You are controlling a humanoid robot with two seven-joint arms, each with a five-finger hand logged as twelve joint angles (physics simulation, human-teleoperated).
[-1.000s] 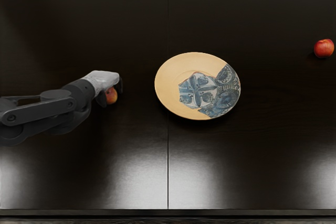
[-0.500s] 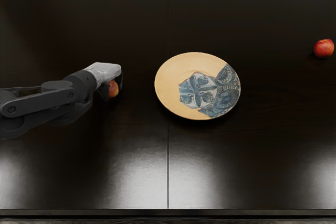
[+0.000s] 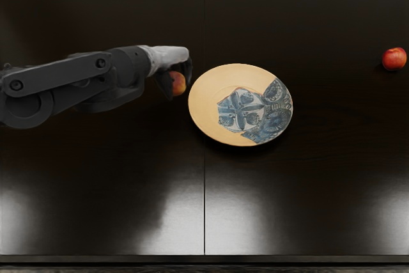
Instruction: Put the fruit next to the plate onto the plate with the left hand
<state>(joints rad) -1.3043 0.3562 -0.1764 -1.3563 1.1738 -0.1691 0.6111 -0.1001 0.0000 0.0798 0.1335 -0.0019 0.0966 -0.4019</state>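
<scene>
Left hand (image 3: 170,62) moved up and right, now beside plate (image 3: 209,97) rim, fingers (image 3: 163,86) curled around fruit (image 3: 178,83)

head view: above the near edge of the table (image 3: 307,196), slanting down toward its far edge
range: middling, the table fills nearly the whole frame

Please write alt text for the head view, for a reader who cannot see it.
The left robot hand grips a small red-orange fruit just left of a round yellow plate with blue pattern on a dark table. A second red fruit lies far right.
</scene>
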